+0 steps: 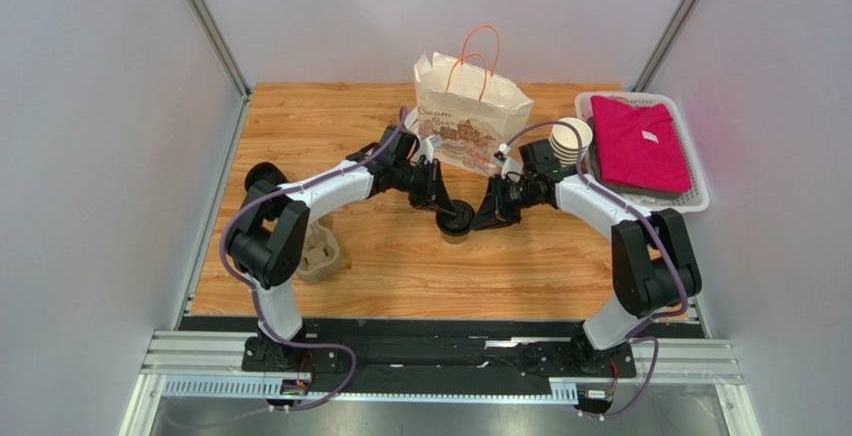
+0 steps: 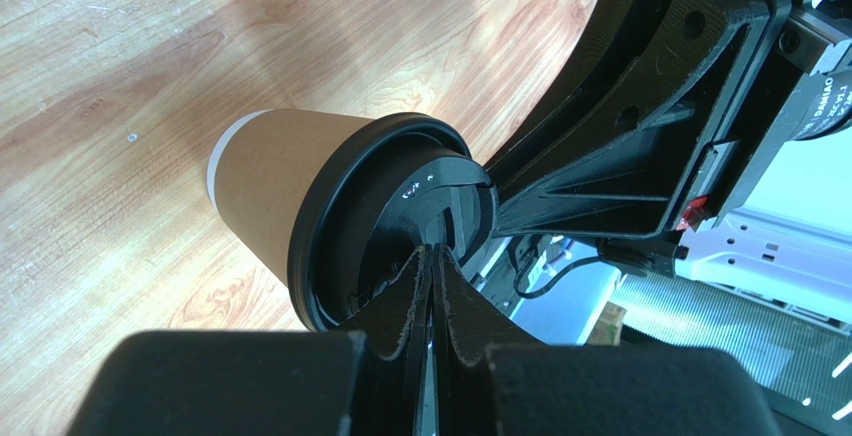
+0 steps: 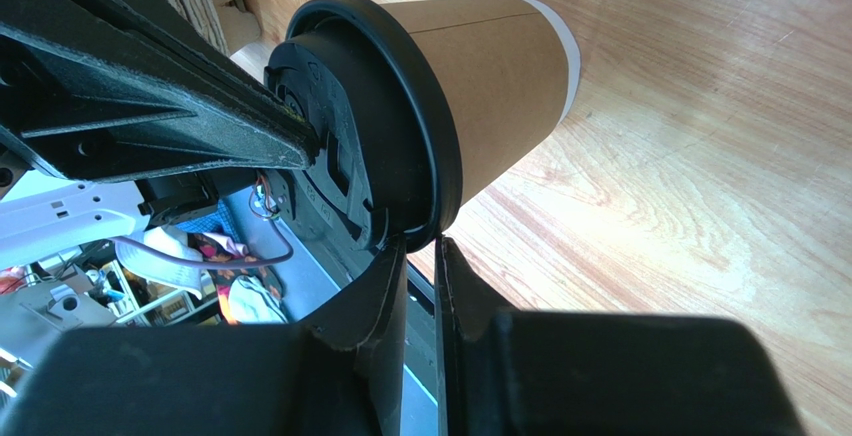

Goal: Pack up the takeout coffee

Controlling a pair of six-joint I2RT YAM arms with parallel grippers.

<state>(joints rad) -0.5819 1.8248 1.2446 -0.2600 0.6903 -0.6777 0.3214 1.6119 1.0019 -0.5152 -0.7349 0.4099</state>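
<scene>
**Both tools at the lid, cup not in the bag yet**

The takeout coffee [image 1: 455, 222] stood upright near the middle of the surface [image 1: 400, 276]. The paper bag [image 1: 470, 121] stood behind it, at the far edge. The cup and the bag were near each other but not touching.

The two tools met at the black lid [image 2: 380, 226], one from each side. The fingers of the left tool [image 2: 432, 256] were pressed together over the middle of the lid's top. I could not tell if a bit of lid was caught between them. The fingers of the right tool [image 3: 420, 251] had only a thin gap, and the lid's rim ran down into it. It looked pinched on the rim.

I think this was the taking-hold step, or a last press on the lid. The packing itself was not done.

Next, the cup would need to go up, over to the bag's top and down inside, kept upright all the way. A hold on the rim alone could pull the lid off. I could not see how wide the bag's mouth was, so one tool might have to open it.
</scene>
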